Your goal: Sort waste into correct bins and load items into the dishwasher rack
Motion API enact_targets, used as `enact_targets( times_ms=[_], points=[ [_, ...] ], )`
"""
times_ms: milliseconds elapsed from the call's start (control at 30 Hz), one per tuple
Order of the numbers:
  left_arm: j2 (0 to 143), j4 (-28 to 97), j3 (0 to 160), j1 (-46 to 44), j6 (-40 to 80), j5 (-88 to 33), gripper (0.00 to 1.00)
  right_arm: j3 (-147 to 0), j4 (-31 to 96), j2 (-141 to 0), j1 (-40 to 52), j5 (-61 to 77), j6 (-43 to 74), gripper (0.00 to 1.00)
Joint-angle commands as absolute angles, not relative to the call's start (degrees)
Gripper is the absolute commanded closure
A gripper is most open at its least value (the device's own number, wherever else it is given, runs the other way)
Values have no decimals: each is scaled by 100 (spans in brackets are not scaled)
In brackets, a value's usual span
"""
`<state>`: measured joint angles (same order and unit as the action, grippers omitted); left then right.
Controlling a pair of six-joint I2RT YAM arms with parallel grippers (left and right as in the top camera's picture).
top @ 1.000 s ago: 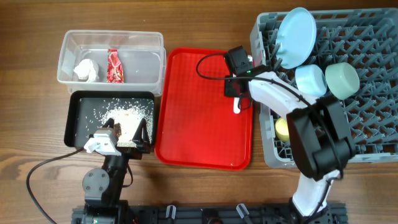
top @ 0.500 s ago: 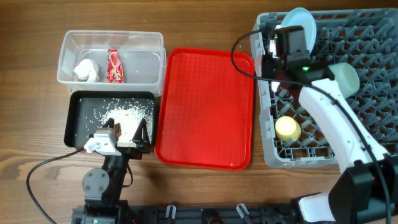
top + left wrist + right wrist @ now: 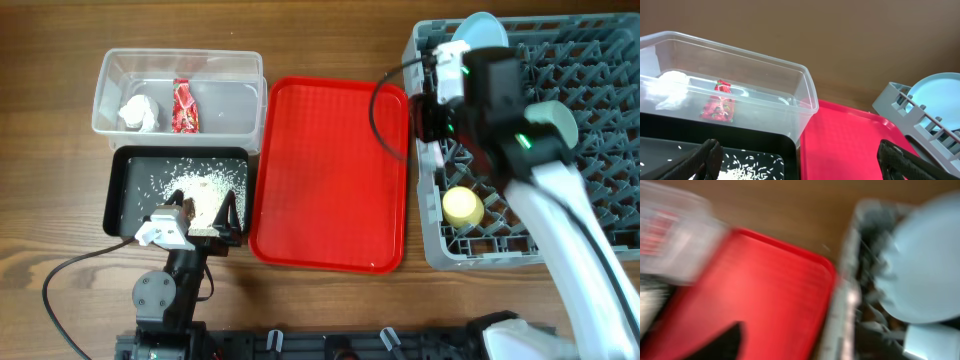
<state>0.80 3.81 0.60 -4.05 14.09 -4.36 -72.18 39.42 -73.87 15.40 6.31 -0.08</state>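
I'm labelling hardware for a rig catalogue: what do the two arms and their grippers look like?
The right arm has white shells, black joints, a green light and a looping black cable. The left arm is black with a white wrist piece, black fingers and a black lead trailing across the table.

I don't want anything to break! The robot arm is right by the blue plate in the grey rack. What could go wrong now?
1. The right gripper hangs over the left edge of the rack, close to the light blue plate propped among the pegs. A bump might tip the plate.
2. Its black cable loops out over the red tray and could catch on the rack's corner or pegs.
3. The right wrist view is blurred, so its aim may be off.
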Motion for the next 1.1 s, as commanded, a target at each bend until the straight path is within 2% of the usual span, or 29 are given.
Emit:
enact_targets(
  times_ms=[0, 100, 367, 433, 633, 867, 1067],
  points=[
    [38, 408, 34, -373, 1439, -440, 0, -7404, 4108, -6307, 1728, 1579, 543, 0],
    [38, 408, 34, -373, 1439, -440, 0, -7402, 4123, -5570, 1745, 1804, 2204, 0],
    [38, 408, 34, -373, 1439, -440, 0, -7402, 5581, -4574, 1745, 123, 2174, 0],
    [38, 408, 34, -373, 1439, -440, 0, -7378, 5557, -4320, 1745, -27, 1695, 0],
    [38, 408, 34, -373, 1439, -440, 0, -6587, 4429, -3483, 1715, -21, 281, 0],
    [38, 408, 34, -373, 1439, -440, 0, -4604, 3745, -2143, 996, -21, 165, 0],
    [38, 408, 34, -373, 1439, -440, 0, -2467, 1973, -915, 635, -19, 167, 0]
  ],
)
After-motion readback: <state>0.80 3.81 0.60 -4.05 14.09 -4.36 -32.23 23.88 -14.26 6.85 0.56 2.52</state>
